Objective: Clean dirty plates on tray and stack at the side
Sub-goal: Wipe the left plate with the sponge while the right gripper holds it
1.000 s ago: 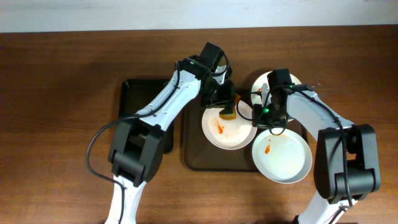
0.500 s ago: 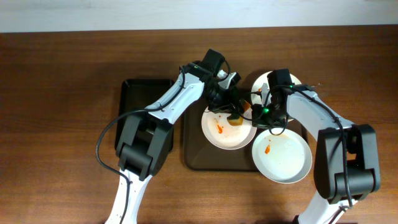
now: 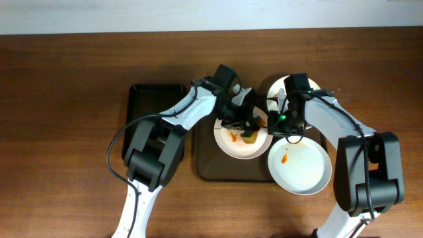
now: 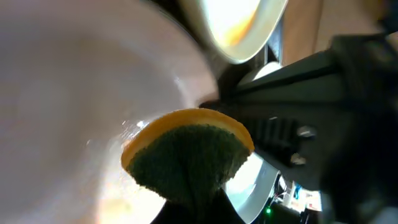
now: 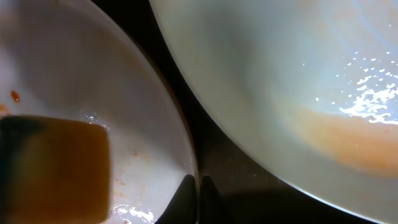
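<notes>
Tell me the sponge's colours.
The sponge is orange-yellow with a dark green scrubbing face; left wrist view shows it best.

Sponge (image 5: 55, 169) on smeared plate (image 5: 124, 93), second plate (image 5: 280, 74) beside.

Nothing legible on any of my cams. Plates (image 3: 248, 148), brown tray (image 3: 205, 166) and sponge (image 4: 186, 155) carry no print, and the small bits behind are too blurred to read.

Just a dark brown wood-grain table (image 3: 59, 99) filling basically everything, with a pale plain strip (image 3: 99, 14) running along the far edge at 12 o'clock.
</notes>
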`<state>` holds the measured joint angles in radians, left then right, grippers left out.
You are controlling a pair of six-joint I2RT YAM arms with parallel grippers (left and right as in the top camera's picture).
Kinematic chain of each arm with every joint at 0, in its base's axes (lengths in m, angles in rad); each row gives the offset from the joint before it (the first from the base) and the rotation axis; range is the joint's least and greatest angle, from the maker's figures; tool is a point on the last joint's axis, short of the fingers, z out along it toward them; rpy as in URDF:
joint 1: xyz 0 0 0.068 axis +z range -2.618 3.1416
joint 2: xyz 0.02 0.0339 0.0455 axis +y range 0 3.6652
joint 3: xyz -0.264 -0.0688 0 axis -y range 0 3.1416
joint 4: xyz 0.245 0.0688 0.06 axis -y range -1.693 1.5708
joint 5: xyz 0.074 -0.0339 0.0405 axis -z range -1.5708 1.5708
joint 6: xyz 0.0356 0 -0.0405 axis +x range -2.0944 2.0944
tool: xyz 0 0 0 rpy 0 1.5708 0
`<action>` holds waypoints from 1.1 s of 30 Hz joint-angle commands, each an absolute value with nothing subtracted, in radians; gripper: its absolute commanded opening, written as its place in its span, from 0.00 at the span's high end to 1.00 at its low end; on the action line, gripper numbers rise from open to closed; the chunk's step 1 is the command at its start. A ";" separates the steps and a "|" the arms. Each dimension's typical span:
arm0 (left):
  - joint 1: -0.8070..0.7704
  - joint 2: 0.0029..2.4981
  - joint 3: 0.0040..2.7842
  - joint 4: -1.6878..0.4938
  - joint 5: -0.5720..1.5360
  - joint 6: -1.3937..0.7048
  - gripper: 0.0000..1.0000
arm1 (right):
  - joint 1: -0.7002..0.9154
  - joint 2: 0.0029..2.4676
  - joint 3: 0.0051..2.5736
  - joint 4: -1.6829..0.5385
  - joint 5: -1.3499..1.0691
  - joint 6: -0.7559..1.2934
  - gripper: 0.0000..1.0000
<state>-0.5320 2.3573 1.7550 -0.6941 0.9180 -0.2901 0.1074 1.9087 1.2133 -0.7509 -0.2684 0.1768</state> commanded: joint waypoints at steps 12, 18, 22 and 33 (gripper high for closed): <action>-0.635 2.381 1.733 -0.712 0.474 -0.347 1.00 | 0.111 1.906 1.208 -0.758 -0.281 0.176 0.96; -0.545 2.381 1.733 -0.722 0.473 -0.342 1.00 | 0.111 1.906 1.208 -0.759 -0.281 0.176 0.96; -0.532 2.381 1.733 -0.713 0.401 -0.302 1.00 | 0.111 1.906 1.208 -0.759 -0.281 0.176 0.96; -0.534 2.249 1.769 -0.772 0.377 -0.217 1.00 | 0.111 1.906 1.208 -0.759 -0.281 0.176 0.96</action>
<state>-0.5446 2.3203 1.7748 -0.7372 0.4358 -0.2672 0.1055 1.9087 1.2095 -0.7547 -0.2646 0.1802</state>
